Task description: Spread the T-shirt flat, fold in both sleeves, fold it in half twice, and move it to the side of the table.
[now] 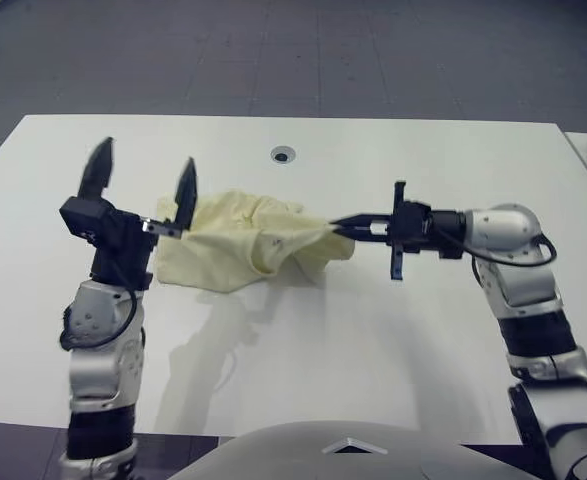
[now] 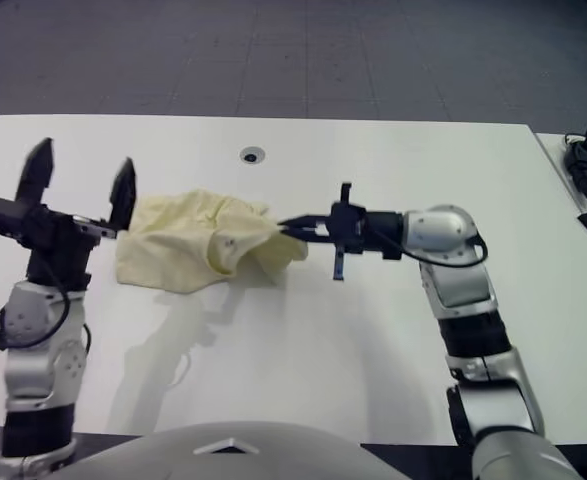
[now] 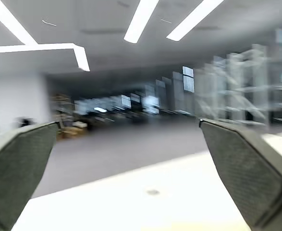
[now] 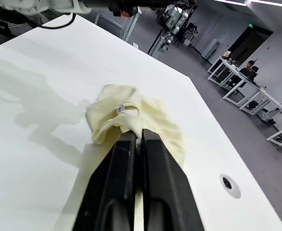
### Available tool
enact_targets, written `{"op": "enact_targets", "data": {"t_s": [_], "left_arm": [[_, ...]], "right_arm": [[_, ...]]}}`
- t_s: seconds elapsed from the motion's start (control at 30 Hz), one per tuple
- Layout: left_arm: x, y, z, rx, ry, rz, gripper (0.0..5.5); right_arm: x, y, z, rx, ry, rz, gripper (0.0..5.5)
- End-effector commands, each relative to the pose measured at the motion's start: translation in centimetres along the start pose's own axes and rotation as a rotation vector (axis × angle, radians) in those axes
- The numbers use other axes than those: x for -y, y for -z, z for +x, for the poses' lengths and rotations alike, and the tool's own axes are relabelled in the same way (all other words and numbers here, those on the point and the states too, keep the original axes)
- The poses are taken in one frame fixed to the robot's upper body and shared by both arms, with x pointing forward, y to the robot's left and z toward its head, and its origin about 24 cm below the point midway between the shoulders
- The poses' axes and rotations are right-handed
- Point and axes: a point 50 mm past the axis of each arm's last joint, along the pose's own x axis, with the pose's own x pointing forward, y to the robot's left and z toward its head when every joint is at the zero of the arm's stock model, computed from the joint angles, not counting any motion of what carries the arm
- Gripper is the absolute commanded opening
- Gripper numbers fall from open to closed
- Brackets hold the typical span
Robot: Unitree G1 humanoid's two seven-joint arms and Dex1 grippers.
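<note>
Early days here: T-shirt [image 1: 238,240] bunched in a pale yellow heap on the white table [image 1: 393,330], centre-left of the head view, nothing flat yet. Clamped at its right-hand edge by the right gripper [image 1: 341,228], jaws pinched together on a fold of cloth, that edge drawn out into a point. Over at the left of the frame, left gripper [image 1: 145,160] raised with fingers wide apart and pointing up, just beside the heap's left edge, gripping nothing. Not spread, no sleeve folded, no halving, no move to the side (so the whole list ahead, by the look of it). Judging by that pinch, first step in hand: pulling the cloth open.

Now the wrist cameras. From the right wrist, a close look at the dark fingers [image 4: 124,163] biting the cloth, plus a small ring of hem or collar on top of the heap (cannot tell which), far plainer than from the head. From the left wrist, two textured pads [image 3: 241,168] at the lower corners of the frame, well apart, with bare tabletop and the room between them. From the head, both arms at once, and the cable hole [image 1: 283,154] just above the heap
</note>
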Motion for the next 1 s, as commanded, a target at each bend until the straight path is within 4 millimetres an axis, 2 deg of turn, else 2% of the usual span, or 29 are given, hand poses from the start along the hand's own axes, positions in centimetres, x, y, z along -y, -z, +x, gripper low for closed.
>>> {"op": "enact_targets", "data": {"t_s": [0.03, 0.13, 0.3, 0.4, 0.53, 0.87, 1.0], "left_arm": [[3.0, 2.2, -2.7, -0.226, 0.256, -0.070, 5.40], [4.9, 4.0, -4.6, -0.365, 0.337, -0.044, 5.40], [7.1, 6.2, -6.3, -0.503, 0.355, 0.173, 5.40], [8.2, 6.9, -6.3, -0.491, 0.315, 0.254, 5.40], [8.9, 8.0, -5.2, -0.451, 0.148, 0.386, 5.40], [13.6, 9.2, -5.1, -0.386, -0.065, 0.470, 5.40], [14.3, 9.7, -5.3, -0.378, -0.149, 0.473, 5.40]], "right_arm": [[-1.8, 0.2, -0.5, -0.047, 0.016, -0.003, 0.02], [-2.0, 0.1, -0.2, -0.043, 0.047, -0.009, 0.02], [-0.9, -1.3, 0.3, 0.035, 0.159, -0.033, 0.02], [-0.5, -1.8, 0.3, 0.070, 0.188, -0.019, 0.02], [-0.6, -2.5, 0.2, 0.096, 0.192, 0.000, 0.02], [-0.8, -3.1, 0.7, 0.135, 0.208, 0.045, 0.02], [-0.9, -3.3, 0.8, 0.139, 0.205, 0.053, 0.02]]}}
